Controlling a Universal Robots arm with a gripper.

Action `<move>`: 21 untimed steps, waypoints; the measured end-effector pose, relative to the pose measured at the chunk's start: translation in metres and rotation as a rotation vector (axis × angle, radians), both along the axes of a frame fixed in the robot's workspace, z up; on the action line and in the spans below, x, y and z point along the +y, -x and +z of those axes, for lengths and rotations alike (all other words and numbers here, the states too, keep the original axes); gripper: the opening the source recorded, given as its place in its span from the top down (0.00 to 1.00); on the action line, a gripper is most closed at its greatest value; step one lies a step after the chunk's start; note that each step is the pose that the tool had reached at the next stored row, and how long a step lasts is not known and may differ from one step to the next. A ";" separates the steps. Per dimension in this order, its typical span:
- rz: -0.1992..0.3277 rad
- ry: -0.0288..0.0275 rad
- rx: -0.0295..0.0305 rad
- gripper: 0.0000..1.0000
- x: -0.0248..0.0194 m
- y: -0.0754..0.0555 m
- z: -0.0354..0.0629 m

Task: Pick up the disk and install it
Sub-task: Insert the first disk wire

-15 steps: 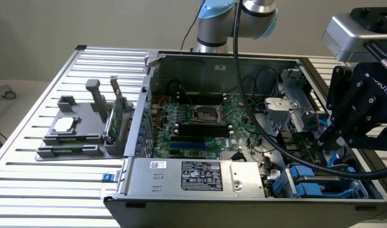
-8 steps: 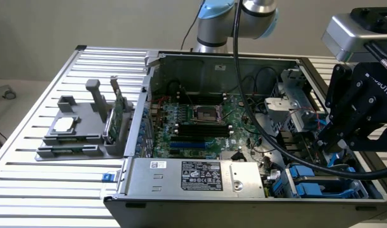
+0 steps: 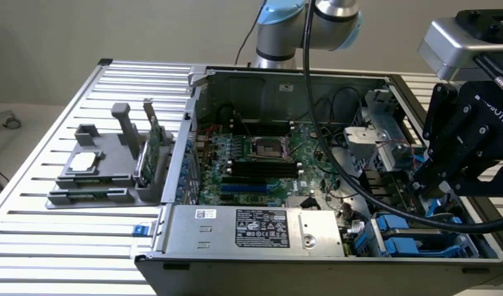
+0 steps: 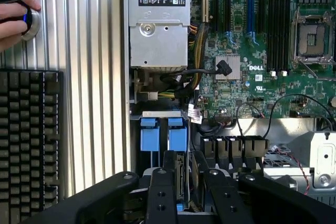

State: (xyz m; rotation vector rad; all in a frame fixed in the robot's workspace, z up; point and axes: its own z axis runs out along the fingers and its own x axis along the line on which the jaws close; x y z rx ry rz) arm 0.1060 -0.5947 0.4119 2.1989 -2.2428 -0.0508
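Note:
The disk (image 4: 181, 179) stands on edge in the drive bay at the case's front corner, its thin connector edge facing the wrist camera and a bit of blue rail at its foot. My gripper (image 4: 182, 158) straddles it, one finger (image 4: 161, 187) close against one face, the other finger (image 4: 206, 182) a narrow dark gap off the other face, so the jaws are slightly open. Blue carrier tabs (image 4: 149, 139) lie just beyond. In the exterior view the black gripper (image 3: 424, 185) hangs low over the bay on the exterior view's right, above blue carriers (image 3: 399, 237).
The open computer case (image 3: 276, 77) lies on a slatted metal table (image 3: 62, 240), showing the motherboard (image 4: 262, 51) and power supply (image 4: 157, 30). A grey holder (image 3: 103, 166) with a chip and green card sits at the exterior view's left. A keyboard (image 4: 29, 140) and a hand (image 4: 13, 17) on a button lie beside the case.

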 end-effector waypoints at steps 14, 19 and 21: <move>-0.192 -0.0222 0.0001 0.72 0.0000 0.000 -0.0022; -0.262 -0.0327 0.0004 0.72 0.0000 0.000 -0.0033; -0.289 -0.0373 0.0005 0.72 0.0000 0.000 -0.0040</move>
